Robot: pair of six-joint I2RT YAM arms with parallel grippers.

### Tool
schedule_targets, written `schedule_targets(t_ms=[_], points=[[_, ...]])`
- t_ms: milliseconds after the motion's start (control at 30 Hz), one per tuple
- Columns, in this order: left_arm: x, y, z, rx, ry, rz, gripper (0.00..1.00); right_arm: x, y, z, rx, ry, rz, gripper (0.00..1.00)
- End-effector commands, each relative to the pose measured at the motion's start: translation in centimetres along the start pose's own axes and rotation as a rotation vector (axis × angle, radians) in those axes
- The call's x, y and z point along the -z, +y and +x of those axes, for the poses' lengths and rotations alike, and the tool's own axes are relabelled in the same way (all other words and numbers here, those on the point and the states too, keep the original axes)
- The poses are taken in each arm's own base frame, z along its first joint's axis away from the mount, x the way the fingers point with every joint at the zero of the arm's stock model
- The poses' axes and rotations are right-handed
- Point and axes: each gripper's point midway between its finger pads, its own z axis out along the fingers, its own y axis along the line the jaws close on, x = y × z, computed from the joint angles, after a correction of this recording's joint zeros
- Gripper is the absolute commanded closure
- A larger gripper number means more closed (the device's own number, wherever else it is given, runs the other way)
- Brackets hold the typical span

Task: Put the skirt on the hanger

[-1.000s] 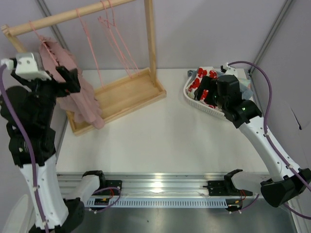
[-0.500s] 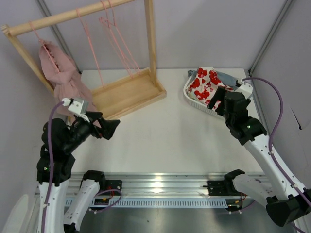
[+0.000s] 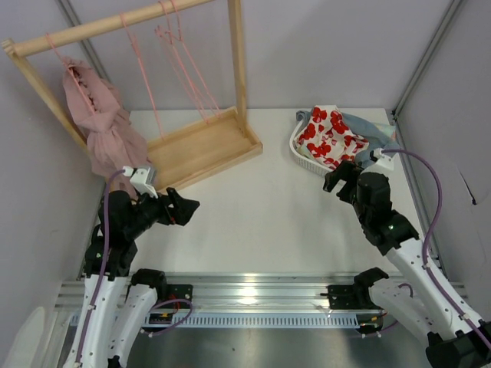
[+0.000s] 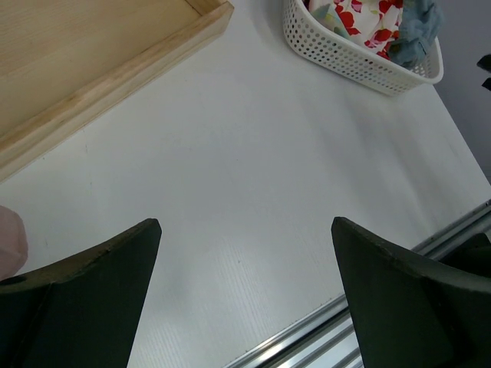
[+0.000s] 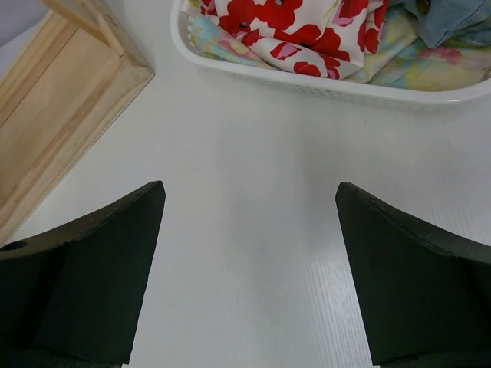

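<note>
Seeing the skirt (image 3: 103, 134) hanging from a pink hanger (image 3: 58, 48) at the left end of the wooden rack (image 3: 123, 23), my left gripper (image 4: 245, 230) spread wide and empty over the white table (image 4: 253, 138), my right gripper (image 5: 249, 195) equally wide, holding nothing, near the laundry basket (image 5: 307, 83).

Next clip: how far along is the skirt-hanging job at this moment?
Done, it seems: the dusty-pink pleated skirt hangs from a thin pink wire hanger on the wooden rack's rail. In hand: nothing; the left gripper and right gripper are open and empty, apart from the rack. Left: nothing visible.
</note>
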Motion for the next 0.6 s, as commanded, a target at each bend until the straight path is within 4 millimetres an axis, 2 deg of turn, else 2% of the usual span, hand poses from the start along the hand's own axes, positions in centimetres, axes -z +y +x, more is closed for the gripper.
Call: schedule_targets(t_ms=[0, 233, 433, 500, 567], points=[[-0.3, 0.1, -0.7, 0.031, -0.049, -0.007, 0.01, 0.2, 1.5, -0.8, -0.025, -0.066, -0.103, 0.01], [-0.5, 1.8, 0.2, 0.07, -0.088, -0.084, 0.01, 0.1, 1.0, -0.2, -0.01, -0.107, -0.126, 0.01], [0.2, 2.8, -0.3, 0.075, -0.15, -0.147, 0.01, -1.5, -1.1, 4.8, -0.065, -0.063, -0.109, 0.05], [0.1, 2.9, 0.0, 0.081, -0.142, -0.149, 0.01, -1.4, -1.4, 5.1, -0.101, -0.1, -0.131, 0.05], [-0.2, 3.0, 0.0, 0.087, -0.131, -0.153, 0.01, -1.1, -1.3, 4.5, -0.122, -0.153, -0.156, 0.01]])
